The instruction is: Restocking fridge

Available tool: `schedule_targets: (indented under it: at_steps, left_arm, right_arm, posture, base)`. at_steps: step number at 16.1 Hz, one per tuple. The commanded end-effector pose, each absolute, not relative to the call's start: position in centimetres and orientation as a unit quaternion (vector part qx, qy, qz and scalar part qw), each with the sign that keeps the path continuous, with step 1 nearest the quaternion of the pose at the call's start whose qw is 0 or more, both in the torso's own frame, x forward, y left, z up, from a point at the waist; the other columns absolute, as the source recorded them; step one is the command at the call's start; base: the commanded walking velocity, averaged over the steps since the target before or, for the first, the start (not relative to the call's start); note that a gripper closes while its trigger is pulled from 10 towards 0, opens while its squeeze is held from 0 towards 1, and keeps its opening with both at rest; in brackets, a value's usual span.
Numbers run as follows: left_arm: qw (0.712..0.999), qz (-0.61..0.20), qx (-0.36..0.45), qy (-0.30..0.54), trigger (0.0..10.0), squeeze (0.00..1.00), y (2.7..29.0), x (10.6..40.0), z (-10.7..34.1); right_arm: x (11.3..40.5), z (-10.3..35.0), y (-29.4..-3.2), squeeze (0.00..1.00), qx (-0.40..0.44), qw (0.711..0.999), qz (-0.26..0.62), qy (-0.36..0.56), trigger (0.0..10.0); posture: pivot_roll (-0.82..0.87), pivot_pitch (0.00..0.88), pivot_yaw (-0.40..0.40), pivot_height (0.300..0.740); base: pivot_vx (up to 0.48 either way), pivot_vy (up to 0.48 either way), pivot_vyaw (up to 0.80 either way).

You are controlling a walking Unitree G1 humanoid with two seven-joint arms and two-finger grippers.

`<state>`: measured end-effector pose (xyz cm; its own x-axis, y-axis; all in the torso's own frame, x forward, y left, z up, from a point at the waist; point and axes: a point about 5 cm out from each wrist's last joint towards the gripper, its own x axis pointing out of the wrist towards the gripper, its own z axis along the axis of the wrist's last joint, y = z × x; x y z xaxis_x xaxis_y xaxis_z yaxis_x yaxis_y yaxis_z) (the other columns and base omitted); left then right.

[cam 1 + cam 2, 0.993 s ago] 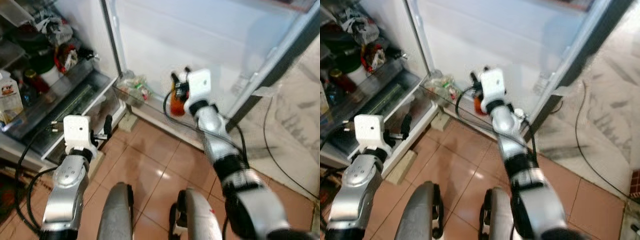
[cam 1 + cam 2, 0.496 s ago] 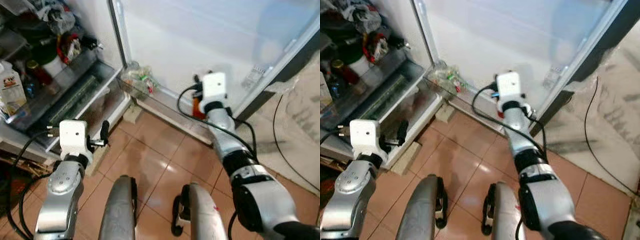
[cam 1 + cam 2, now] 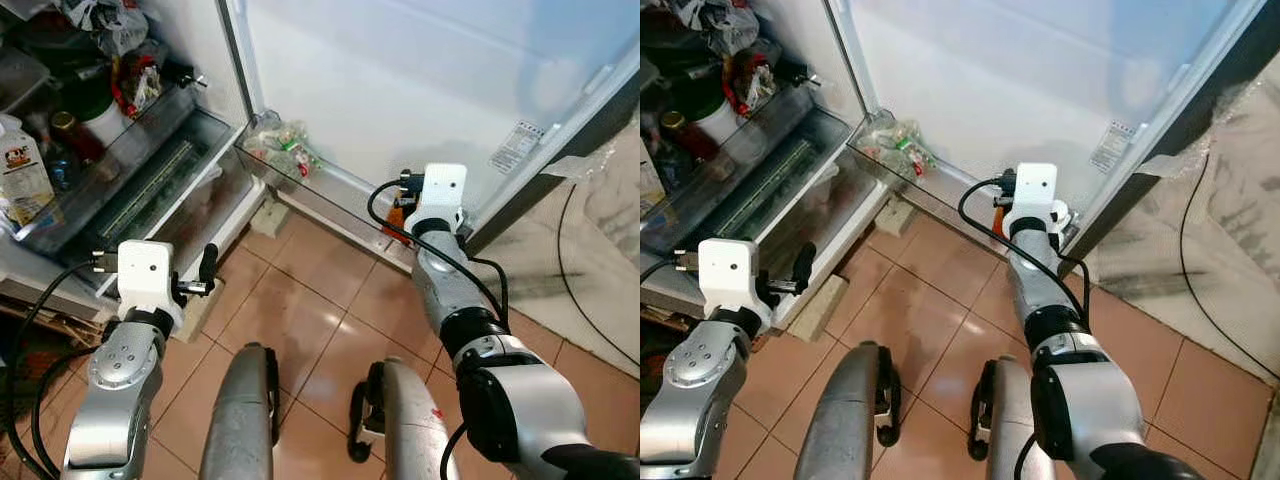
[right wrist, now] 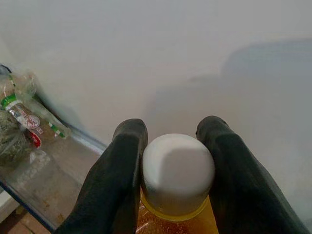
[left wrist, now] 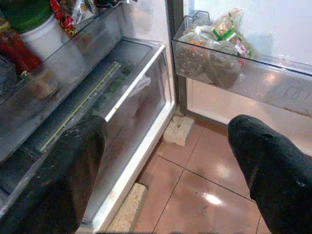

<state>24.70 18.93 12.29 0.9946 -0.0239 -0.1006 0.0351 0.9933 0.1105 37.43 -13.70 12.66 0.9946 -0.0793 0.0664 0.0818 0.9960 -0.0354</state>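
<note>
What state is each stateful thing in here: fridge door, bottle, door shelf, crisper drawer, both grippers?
Fridge door: swung wide open.
Orange bottle: upright, white cap on, held at the neck.
Right gripper: shut on the bottle, at the door's bottom shelf.
Door shelf: holds bagged items at its hinge end.
Crisper drawer: closed.
Left gripper: open, empty, low before the fridge.

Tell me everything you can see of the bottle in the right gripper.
The bottle has a rounded white cap over a clear body holding amber-orange liquid. It stands upright, clamped just under the cap between the right gripper's two black fingers, which touch both sides. It sits low at the door shelf of the open fridge door. Its base and any label are hidden.
</note>
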Motion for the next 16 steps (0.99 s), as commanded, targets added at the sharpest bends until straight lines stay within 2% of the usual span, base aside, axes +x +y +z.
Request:
schedule_targets:
  at_steps: [1,3,9,13,16]
  left_arm:
    - [0.996,-0.015,0.064,0.063,10.0,0.0,19.3,24.5,12.0]
    - [0.996,-0.016,0.065,0.065,10.0,0.0,19.2,24.7,11.9]
    - [0.996,-0.015,0.068,0.059,10.0,0.0,19.2,25.9,11.9]
    - [0.996,-0.011,0.076,0.044,10.0,0.0,19.2,26.9,12.0]
    - [0.997,-0.005,0.07,0.04,10.0,0.0,18.9,27.2,11.9]
  right_arm:
    - [37.3,11.8,-14.4,0.12,-0.02,0.998,-0.062,-0.008,10.0]
    - [37.3,11.7,-14.6,0.98,-0.021,0.998,-0.067,-0.001,10.0]
    - [37.8,12.8,-14.8,1.0,0.001,0.998,-0.061,-0.018,10.0]
    - [38.0,15.5,-14.7,1.0,-0.03,0.995,-0.022,-0.096,10.0]
    - [37.9,15.7,-14.7,1.0,-0.041,0.994,0.0,-0.106,10.0]
  posture:
    - [0.25,0.313,0.031,0.666]
    - [0.25,0.304,0.031,0.666]
    - [0.23,0.261,0.023,0.666]
    - [0.22,0.226,0.008,0.666]
    - [0.2,0.212,-0.014,0.666]
  base:
    - [0.0,0.0,0.0]
    - [0.0,0.0,0.0]
    - [0.0,0.0,0.0]
    - [0.0,0.0,0.0]
    - [0.0,0.0,0.0]
